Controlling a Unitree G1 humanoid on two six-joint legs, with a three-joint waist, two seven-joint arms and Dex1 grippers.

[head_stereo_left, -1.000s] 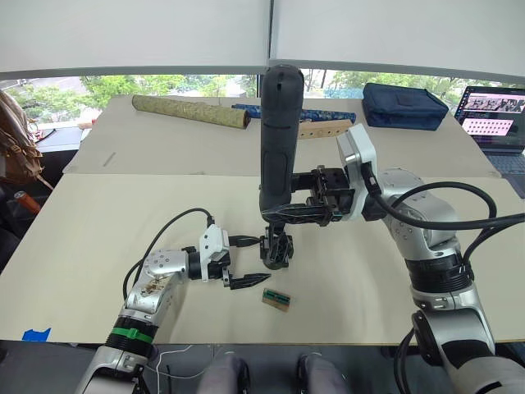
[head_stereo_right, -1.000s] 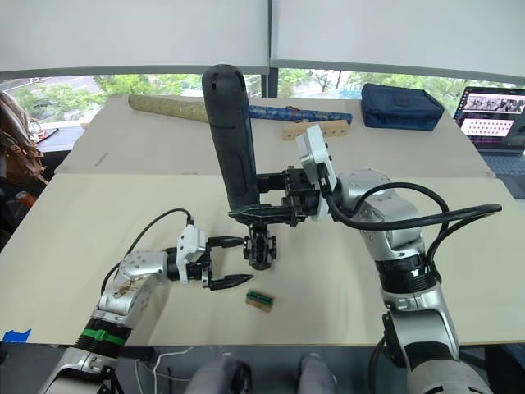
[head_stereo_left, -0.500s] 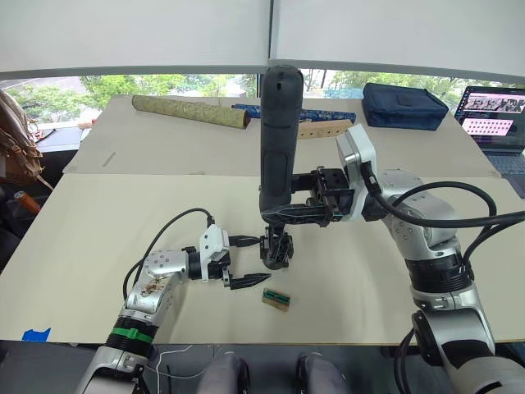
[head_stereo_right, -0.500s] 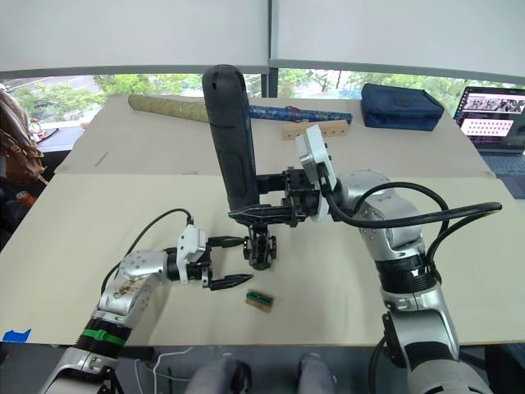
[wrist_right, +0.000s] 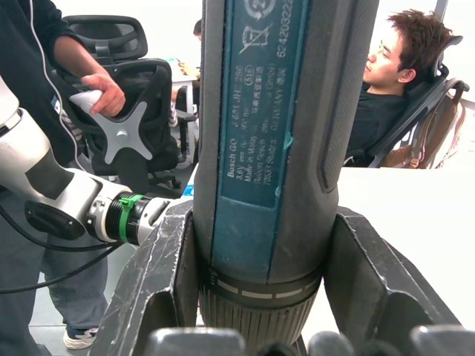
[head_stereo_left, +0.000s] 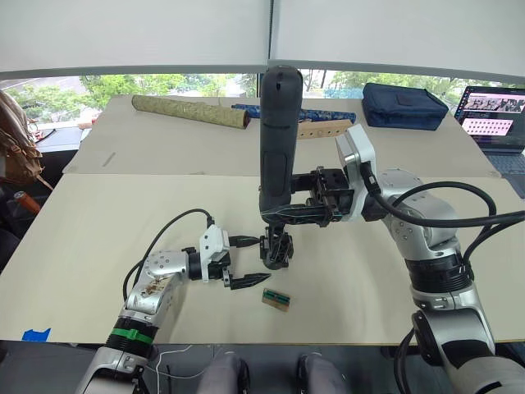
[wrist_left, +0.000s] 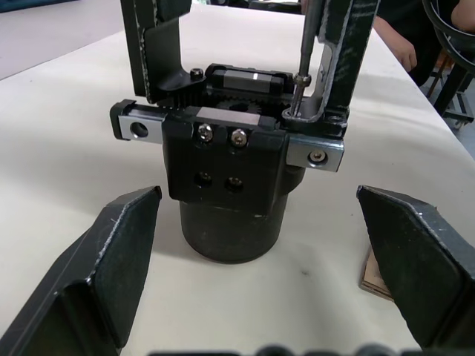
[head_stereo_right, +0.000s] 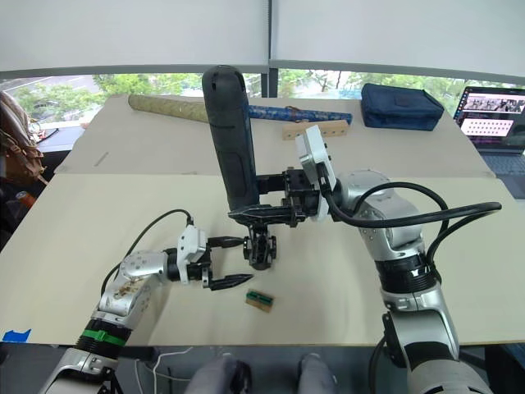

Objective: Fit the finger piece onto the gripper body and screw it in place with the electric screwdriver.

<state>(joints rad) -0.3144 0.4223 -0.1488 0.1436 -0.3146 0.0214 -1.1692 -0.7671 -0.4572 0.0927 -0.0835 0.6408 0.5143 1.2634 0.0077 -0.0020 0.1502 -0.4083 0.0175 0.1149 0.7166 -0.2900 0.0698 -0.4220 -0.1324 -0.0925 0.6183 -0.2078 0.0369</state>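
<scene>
My right gripper (head_stereo_left: pixel 299 215) is shut on the electric screwdriver (head_stereo_left: pixel 277 139), a thick black cylinder held upright over the middle of the table; the right wrist view shows both fingers (wrist_right: pixel 159 282) clamping its barrel (wrist_right: pixel 267 148). Its thin bit (wrist_left: pixel 303 59) points down onto a screw on the gripper body (head_stereo_left: pixel 277 250), a small black block standing on the table. The finger piece (wrist_left: pixel 347 44) stands upright on the body's rail, right beside the bit. My left gripper (head_stereo_left: pixel 261 259) is open just left of the body, with one finger (wrist_left: pixel 111 259) on either side and not touching it.
A small tan-and-green block (head_stereo_left: pixel 276 299) lies near the front edge, close to my left fingers. At the back are an olive rolled tube (head_stereo_left: pixel 190 111), a wooden strip (head_stereo_left: pixel 324 127), a blue bag (head_stereo_left: pixel 404 105) and a laptop (head_stereo_left: pixel 496 115). People (wrist_right: pixel 393 81) sit off to my left.
</scene>
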